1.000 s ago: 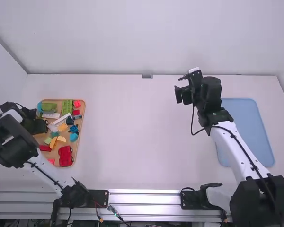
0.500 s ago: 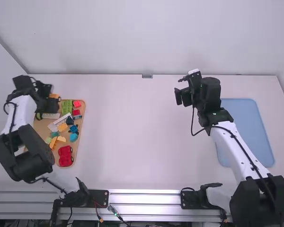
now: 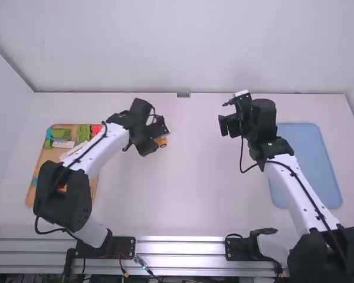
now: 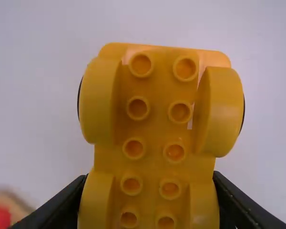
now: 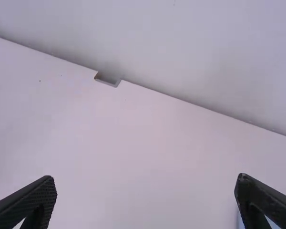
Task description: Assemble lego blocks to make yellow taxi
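Lego blocks [image 3: 83, 134] of several colours lie in the tray [image 3: 46, 157].

The left arm [image 3: 97, 148] bends at an elbow [image 3: 63, 197] out to the left of its base, and its forearm slants away and in toward the middle. Its gripper [image 3: 159, 139] seems angled downward, though the wrist [image 3: 140, 121] partly hides it; the fingers [image 4: 62, 202] stand parted, clamped around their load. The right arm [image 3: 294, 191] reaches away and leans inward, its gripper [image 3: 227, 125] empty, fingers [image 5: 37, 198] spread wide.
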